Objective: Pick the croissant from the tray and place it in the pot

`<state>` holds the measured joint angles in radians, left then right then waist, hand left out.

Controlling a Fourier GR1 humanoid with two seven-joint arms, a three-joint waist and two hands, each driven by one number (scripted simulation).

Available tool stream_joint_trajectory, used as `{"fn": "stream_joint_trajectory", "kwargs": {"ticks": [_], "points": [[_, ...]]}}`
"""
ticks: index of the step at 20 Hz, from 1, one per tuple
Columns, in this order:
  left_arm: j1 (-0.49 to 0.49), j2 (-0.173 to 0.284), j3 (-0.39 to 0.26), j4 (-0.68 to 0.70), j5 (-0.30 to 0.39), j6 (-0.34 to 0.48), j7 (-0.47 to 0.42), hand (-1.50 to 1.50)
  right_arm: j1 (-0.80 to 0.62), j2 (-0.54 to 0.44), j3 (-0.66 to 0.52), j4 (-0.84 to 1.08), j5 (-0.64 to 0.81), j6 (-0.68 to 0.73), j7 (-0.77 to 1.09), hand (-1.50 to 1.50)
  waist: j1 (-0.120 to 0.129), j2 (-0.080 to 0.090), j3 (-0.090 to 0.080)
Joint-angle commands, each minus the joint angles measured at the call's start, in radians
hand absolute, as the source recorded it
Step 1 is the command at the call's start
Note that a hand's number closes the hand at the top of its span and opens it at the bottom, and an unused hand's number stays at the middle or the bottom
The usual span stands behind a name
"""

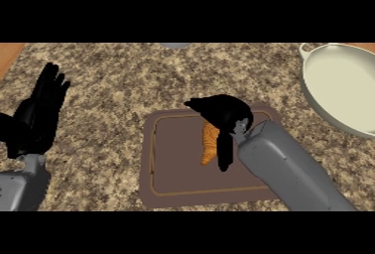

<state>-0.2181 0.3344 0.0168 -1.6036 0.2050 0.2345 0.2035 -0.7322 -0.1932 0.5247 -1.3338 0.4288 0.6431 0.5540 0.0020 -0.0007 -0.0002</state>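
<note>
An orange croissant lies on the brown tray in the middle of the counter. My right hand is directly over the croissant's upper end, its fingers still open, reaching left above it and the thumb hanging along the croissant's right side, so part of the pastry is hidden. The cream pot stands at the far right, partly cut off by the view's edge, with nothing visible inside. My left hand rests at the left edge, fingers straight and pointing up, holding nothing.
The speckled granite counter surrounds the tray. A strip of wooden surface shows at the top left corner. A small grey object peeks in at the top edge.
</note>
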Motion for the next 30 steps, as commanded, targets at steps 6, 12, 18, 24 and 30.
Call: {"fn": "stream_joint_trajectory", "kwargs": {"ticks": [6, 12, 18, 24, 30], "points": [[0.031, -0.049, 0.008, -0.006, -0.047, -0.024, -0.020, 0.00, 0.069, 0.054, -0.017, 0.062, 0.175, -0.018, -0.070, -1.50, 0.001, 0.001, 0.000], [0.066, -0.007, 0.060, -0.090, -0.015, -0.078, 0.054, 0.00, 0.095, 0.035, -0.027, 0.133, 0.272, -0.067, -0.192, -1.50, 0.003, 0.000, 0.000], [0.051, -0.081, 0.036, -0.046, -0.094, -0.035, 0.005, 0.00, 0.114, 0.075, -0.060, 0.150, 0.344, -0.047, -0.187, -1.50, 0.000, 0.000, 0.000], [0.025, -0.052, 0.065, -0.070, -0.050, -0.080, 0.057, 0.00, 0.058, 0.019, -0.022, 0.282, 0.385, -0.045, -0.411, 1.50, 0.011, 0.002, 0.001], [-0.022, -0.084, 0.066, 0.039, -0.099, -0.083, -0.008, 0.00, 0.057, 0.135, -0.045, 0.295, 0.465, -0.097, -0.390, 1.50, 0.001, 0.002, 0.000]]}}
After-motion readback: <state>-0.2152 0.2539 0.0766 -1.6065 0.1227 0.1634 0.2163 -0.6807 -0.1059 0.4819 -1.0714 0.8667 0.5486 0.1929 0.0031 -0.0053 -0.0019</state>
